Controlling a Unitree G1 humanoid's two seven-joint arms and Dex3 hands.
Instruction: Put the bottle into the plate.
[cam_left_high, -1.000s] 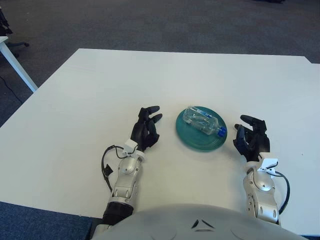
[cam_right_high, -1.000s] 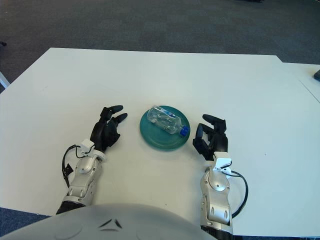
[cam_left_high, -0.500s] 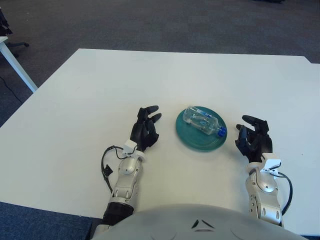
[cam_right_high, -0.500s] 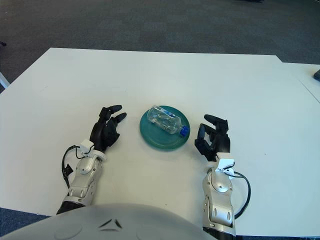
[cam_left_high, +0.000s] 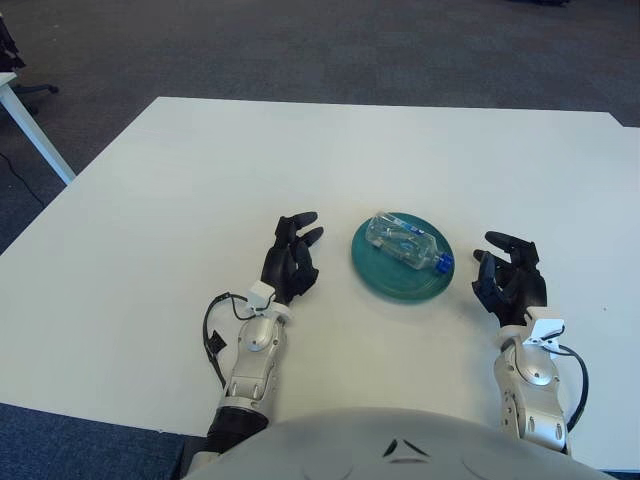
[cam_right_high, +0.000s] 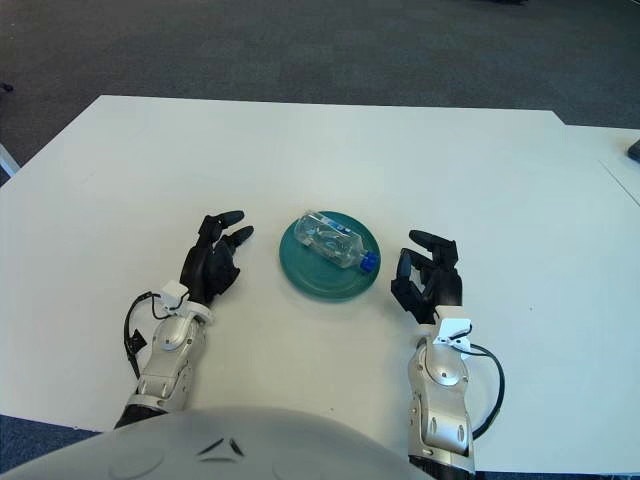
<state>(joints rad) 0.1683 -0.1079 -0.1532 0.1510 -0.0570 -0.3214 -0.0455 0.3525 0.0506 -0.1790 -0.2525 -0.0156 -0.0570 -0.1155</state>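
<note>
Bottle (cam_left_high: 408, 242) lay sideways in the plate (cam_left_high: 400, 280) at frame centre; placement looked complete. Left hand (cam_left_high: 291, 258) and right hand (cam_left_high: 510, 280) flanked it, empty and relaxed; next move: retreat.

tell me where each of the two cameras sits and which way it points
Left eye view: on the head, facing forward and down at the white table; shows both forearms, left hand, right hand and the torso's top edge.
Right eye view: just to the right, same aim, same body parts.
Shared: the bottle lying on its side in the green plate between the two empty hands.
</note>
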